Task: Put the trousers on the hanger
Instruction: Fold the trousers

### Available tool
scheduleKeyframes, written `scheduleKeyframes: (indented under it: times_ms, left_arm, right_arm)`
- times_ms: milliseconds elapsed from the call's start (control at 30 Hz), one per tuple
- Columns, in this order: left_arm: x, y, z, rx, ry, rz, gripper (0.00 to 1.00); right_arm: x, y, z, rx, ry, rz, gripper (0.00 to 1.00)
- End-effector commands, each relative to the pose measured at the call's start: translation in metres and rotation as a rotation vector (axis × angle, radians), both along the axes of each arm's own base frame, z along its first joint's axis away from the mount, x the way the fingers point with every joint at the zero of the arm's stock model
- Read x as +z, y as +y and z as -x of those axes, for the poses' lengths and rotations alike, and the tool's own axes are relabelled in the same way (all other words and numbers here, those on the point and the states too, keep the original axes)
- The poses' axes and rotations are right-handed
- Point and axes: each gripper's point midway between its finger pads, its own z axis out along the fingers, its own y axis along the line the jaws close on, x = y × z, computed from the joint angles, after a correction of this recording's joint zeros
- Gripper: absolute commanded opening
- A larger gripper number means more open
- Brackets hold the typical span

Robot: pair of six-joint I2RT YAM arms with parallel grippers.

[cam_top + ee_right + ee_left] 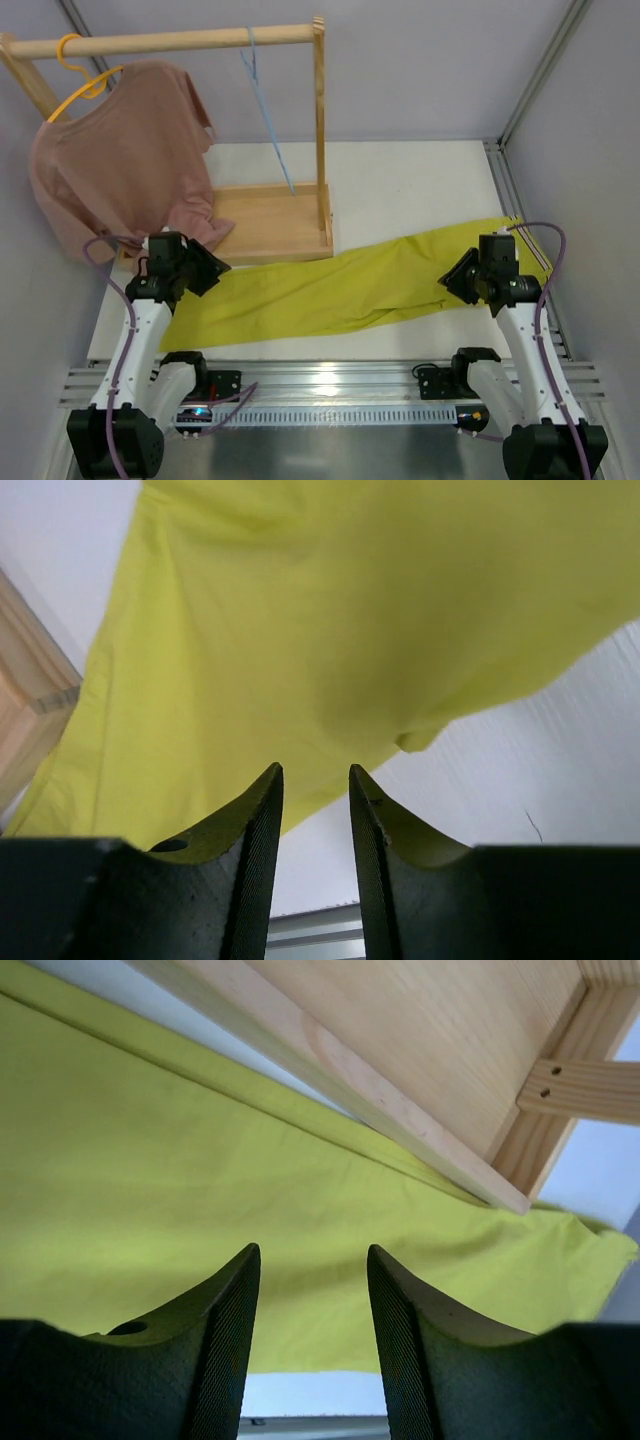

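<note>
The yellow-green trousers (340,285) lie flat and stretched across the table from near left to far right. The light-blue hanger (268,115) hangs empty from the wooden rail. My left gripper (213,268) hovers over the trousers' left end; in the left wrist view the left gripper (312,1250) is open, with only the trousers (150,1160) beneath it. My right gripper (452,278) is over the right part of the trousers. In the right wrist view the right gripper (315,768) has a narrower gap, open, above the near edge of the trousers (300,630). Nothing is held.
A wooden rack stands at the back left, its base tray (270,225) touching the trousers' far edge and close ahead of the left fingers as the base tray (400,1050). A dusty-pink shirt (120,150) hangs on a yellow hanger (80,75). Walls close in on both sides.
</note>
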Motion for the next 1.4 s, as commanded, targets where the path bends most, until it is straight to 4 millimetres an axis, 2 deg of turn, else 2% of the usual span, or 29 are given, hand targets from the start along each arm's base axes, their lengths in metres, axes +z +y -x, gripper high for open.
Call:
scheduleKeyframes:
  times_ms: [0, 67, 100, 133, 200, 300, 533, 633, 900, 1167, 1367]
  left_arm:
    - [0.009, -0.028, -0.004, -0.093, -0.067, 0.11, 0.48]
    - [0.005, -0.032, -0.004, -0.108, -0.062, 0.131, 0.49]
    - [0.003, -0.034, -0.005, -0.117, -0.062, 0.142, 0.5]
    - [0.002, -0.046, -0.002, -0.166, -0.052, 0.166, 0.5]
    - [-0.009, -0.051, 0.0, -0.179, -0.01, 0.186, 0.5]
    - [-0.022, -0.054, -0.001, -0.193, 0.023, 0.199, 0.5]
    - [-0.045, -0.045, -0.005, -0.155, 0.097, 0.156, 0.5]
    - [-0.052, -0.041, -0.005, -0.137, 0.119, 0.136, 0.5]
    - [-0.059, -0.032, -0.003, -0.091, 0.14, 0.099, 0.5]
    - [-0.059, -0.029, -0.002, -0.073, 0.142, 0.085, 0.5]
    - [-0.066, -0.026, 0.001, -0.046, 0.153, 0.079, 0.5]
  right_arm:
    - [-0.023, 0.0, 0.035, -0.13, 0.073, -0.053, 0.35]
    - [-0.027, 0.0, 0.044, -0.158, 0.081, -0.065, 0.35]
    - [-0.037, 0.001, 0.049, -0.184, 0.104, -0.083, 0.35]
    - [-0.04, 0.002, 0.051, -0.196, 0.1, -0.093, 0.35]
    - [-0.054, 0.002, 0.058, -0.228, 0.131, -0.108, 0.35]
    - [-0.062, -0.002, 0.06, -0.256, 0.144, -0.092, 0.35]
    - [-0.065, -0.018, 0.057, -0.343, 0.124, -0.039, 0.36]
    - [-0.062, -0.022, 0.049, -0.36, 0.075, -0.032, 0.39]
    - [-0.07, -0.015, 0.038, -0.362, 0.077, -0.075, 0.41]
    - [-0.062, -0.019, 0.027, -0.399, -0.008, -0.09, 0.43]
    - [-0.072, -0.018, 0.028, -0.412, 0.002, -0.1, 0.43]
